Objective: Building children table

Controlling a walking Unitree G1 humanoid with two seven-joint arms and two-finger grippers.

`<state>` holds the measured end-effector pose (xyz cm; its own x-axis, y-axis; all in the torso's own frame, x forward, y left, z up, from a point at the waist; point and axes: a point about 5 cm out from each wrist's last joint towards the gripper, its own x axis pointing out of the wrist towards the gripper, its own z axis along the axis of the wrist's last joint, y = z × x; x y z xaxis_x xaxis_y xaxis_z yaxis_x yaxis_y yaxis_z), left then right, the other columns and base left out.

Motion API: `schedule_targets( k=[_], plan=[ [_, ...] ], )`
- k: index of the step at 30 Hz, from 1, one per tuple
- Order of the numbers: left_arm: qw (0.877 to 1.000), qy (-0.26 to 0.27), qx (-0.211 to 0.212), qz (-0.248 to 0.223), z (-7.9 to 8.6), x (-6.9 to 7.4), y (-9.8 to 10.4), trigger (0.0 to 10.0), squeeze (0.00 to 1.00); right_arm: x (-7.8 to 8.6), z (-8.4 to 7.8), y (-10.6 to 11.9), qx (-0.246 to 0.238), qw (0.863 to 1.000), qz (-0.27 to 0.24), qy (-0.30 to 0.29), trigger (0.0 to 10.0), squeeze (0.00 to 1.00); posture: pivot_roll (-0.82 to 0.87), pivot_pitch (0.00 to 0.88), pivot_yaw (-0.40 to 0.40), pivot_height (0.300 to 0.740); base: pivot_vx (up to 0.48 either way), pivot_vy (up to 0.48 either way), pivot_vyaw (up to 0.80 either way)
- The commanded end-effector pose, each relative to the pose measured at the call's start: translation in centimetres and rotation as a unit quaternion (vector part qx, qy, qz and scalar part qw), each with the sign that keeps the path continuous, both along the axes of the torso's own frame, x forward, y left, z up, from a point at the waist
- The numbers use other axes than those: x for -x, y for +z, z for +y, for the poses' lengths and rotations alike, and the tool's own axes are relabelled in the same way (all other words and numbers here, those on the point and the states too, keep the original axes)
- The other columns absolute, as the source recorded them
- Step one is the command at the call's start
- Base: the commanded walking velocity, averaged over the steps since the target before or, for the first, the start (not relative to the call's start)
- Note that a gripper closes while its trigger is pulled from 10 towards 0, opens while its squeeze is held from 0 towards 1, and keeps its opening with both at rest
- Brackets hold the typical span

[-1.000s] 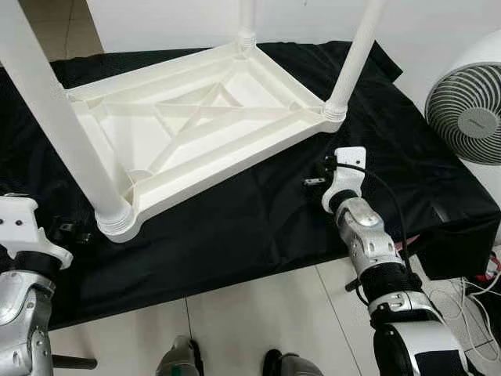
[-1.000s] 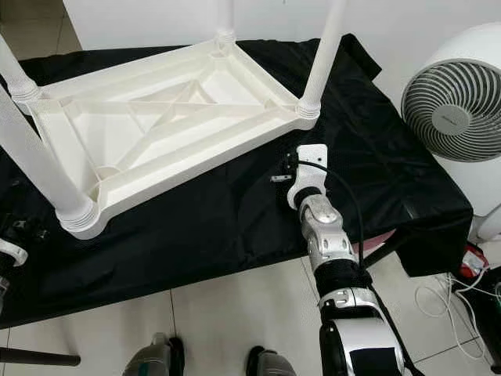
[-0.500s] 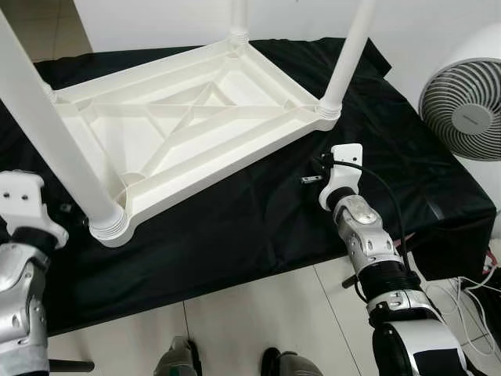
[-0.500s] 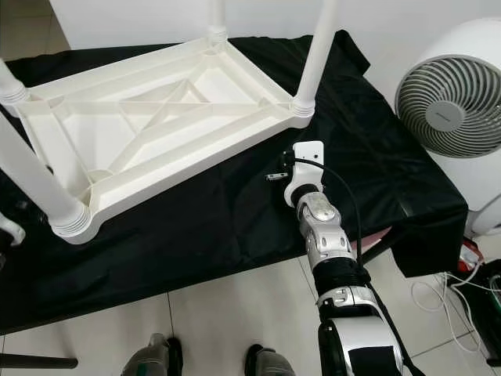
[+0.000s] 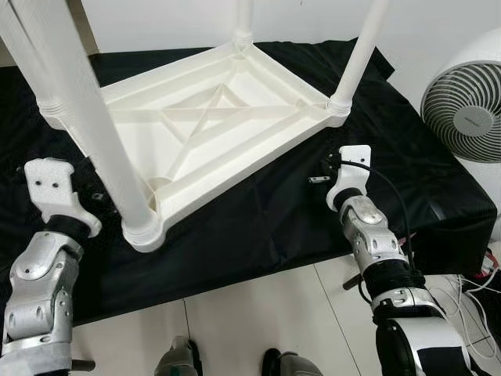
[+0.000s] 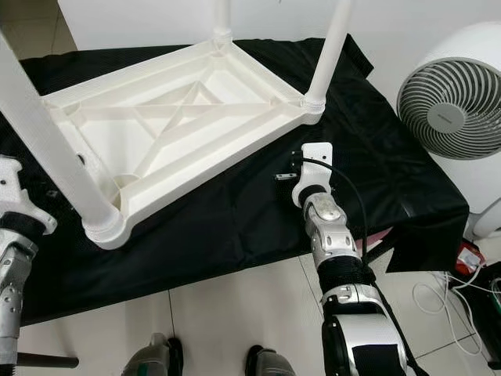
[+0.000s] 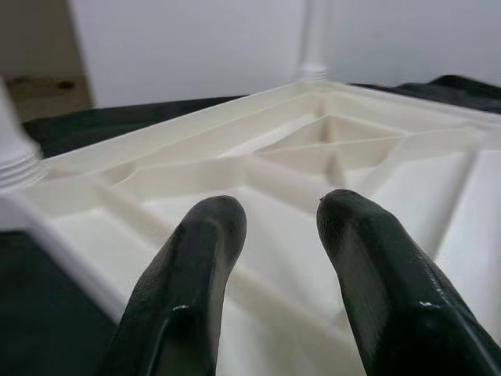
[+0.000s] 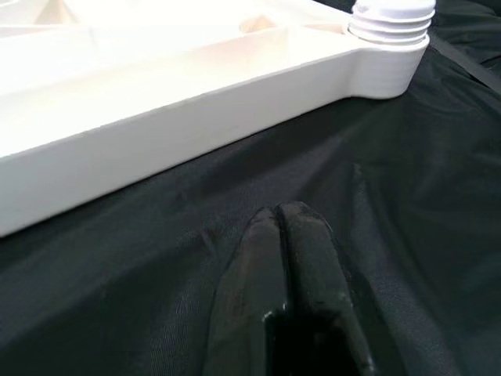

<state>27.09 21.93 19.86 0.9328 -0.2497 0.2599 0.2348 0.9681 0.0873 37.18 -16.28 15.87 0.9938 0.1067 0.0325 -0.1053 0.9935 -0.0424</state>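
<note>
Nearest us, tile floor (image 5: 250, 313) and our two feet (image 5: 227, 362) at the bottom edge. Just beyond is the bench (image 5: 258, 227), draped in a black cloth (image 6: 235, 211) that hangs over its near edge.

Our left gripper (image 7: 282, 227) is raised over the bench's near left corner, fingers (image 7: 196, 266) spread with a clear gap, holding nothing, aimed at the table's ribbed underside. Its white wrist mount (image 5: 53, 192) sits just beside the near leg.

Our right gripper (image 8: 286, 223) is low over the cloth near the bench's near right edge, fingers pressed together, empty, pointing at the table's long side rail; we can't tell whether the tips touch the cloth.

The table (image 5: 211, 129) lies upside down on the cloth mid-bench, white plastic, cross ribs showing. Four legs stand up from its corners: near leg (image 5: 94, 133) in a threaded socket at the near left corner, right leg (image 5: 362, 51) at the right corner, one far leg (image 5: 244, 19) at the back, one left leg (image 5: 23, 47) at the left.

A white fan (image 5: 470, 102) stands off the bench's right edge. Cables (image 5: 477, 301) lie on the floor below it. White wall (image 5: 313, 19) behind.
</note>
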Motion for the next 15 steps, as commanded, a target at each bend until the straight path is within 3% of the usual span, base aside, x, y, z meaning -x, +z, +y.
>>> schedule_targets(
  k=[1,7,15],
  plan=[
    [0.995,-0.093,-0.016,0.015,-1.8,0.5,-0.1,10.0,0.0,0.0,-0.1,0.1,-0.002,1.0,-0.002,0.001,10.0,0.0,0.05,0.148,-0.016,0.74,0.0,0.0,0.0],
    [0.983,-0.176,-0.036,0.03,-4.4,1.6,0.6,10.0,0.0,-0.1,0.1,0.2,0.001,1.0,-0.004,0.005,10.0,0.0,0.06,0.15,-0.006,0.74,0.0,0.0,0.0],
    [0.979,-0.198,-0.035,0.017,-6.2,2.3,2.5,10.0,0.0,-0.5,-0.9,0.4,-0.002,1.0,-0.002,-0.024,10.0,0.0,0.05,0.153,0.004,0.74,0.0,0.0,0.0]
  ],
)
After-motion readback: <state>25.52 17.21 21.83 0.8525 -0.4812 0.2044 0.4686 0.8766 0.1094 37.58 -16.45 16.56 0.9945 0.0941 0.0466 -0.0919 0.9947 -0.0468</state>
